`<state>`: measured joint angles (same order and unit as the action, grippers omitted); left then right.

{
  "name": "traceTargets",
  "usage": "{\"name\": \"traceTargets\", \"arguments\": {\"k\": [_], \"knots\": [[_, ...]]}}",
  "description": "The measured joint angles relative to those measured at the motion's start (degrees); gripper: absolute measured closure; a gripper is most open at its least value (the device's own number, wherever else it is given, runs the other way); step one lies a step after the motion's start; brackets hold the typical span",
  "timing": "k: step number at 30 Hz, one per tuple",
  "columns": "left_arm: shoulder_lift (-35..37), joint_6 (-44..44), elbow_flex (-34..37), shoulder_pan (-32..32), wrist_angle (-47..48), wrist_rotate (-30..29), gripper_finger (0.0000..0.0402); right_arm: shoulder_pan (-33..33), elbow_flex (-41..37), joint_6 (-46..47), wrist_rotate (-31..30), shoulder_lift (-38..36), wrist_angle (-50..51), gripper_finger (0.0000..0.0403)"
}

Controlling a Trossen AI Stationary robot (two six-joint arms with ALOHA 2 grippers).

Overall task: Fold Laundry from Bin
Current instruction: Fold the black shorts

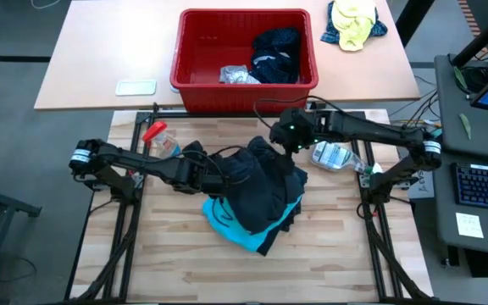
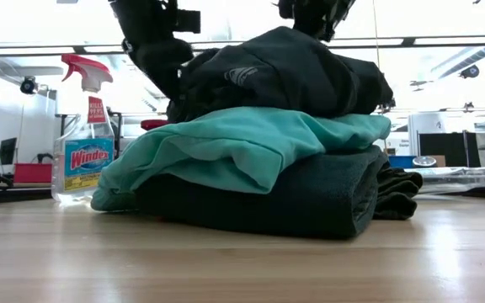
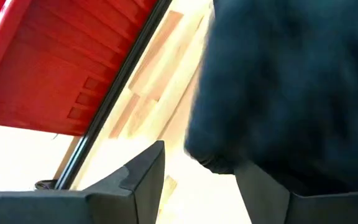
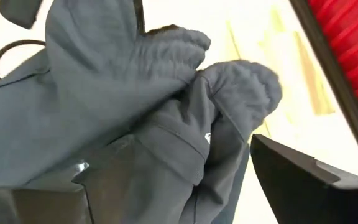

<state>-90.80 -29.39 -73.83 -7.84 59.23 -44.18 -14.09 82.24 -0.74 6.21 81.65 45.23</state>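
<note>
Two pincers flank the stacked laundry (image 1: 257, 199) on the table (image 1: 329, 254): left pincer (image 1: 203, 174) against its left edge, right pincer (image 1: 282, 140) above its far edge, both parted, holding nothing. Behind stands the bin (image 1: 195, 80).

The only readable text is the brand name "Windex", printed in white letters on the blue and yellow label of a clear spray bottle (image 2: 84, 139) with a red and white trigger head. In the low view the bottle stands upright on the wooden table (image 2: 242, 261), at about nine o'clock from the pile of clothes. A small red tag on the bottle's neck carries white print too small to read, as is the smaller print under the brand name. Nothing else in any view carries readable words, numbers or signs.
</note>
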Motion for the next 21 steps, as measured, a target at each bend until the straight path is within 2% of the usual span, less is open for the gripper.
{"name": "traceTargets", "arguments": {"k": [10,16,21], "knots": [[0.46,4.23,-0.41,0.00,0.30,-0.04,0.0225,-0.97,0.00,-1.93,-0.29,-4.32,-0.09,0.0090],[1.07,6.36,-0.41,0.34,0.57,-0.27,0.0225,-1.45,-0.02,-5.85,0.27,-4.17,-1.94,0.0098],[1.45,4.20,-0.41,1.80,2.82,-0.30,0.0217,-2.64,-0.37,-7.92,0.29,-2.81,-5.68,0.0099]]}}
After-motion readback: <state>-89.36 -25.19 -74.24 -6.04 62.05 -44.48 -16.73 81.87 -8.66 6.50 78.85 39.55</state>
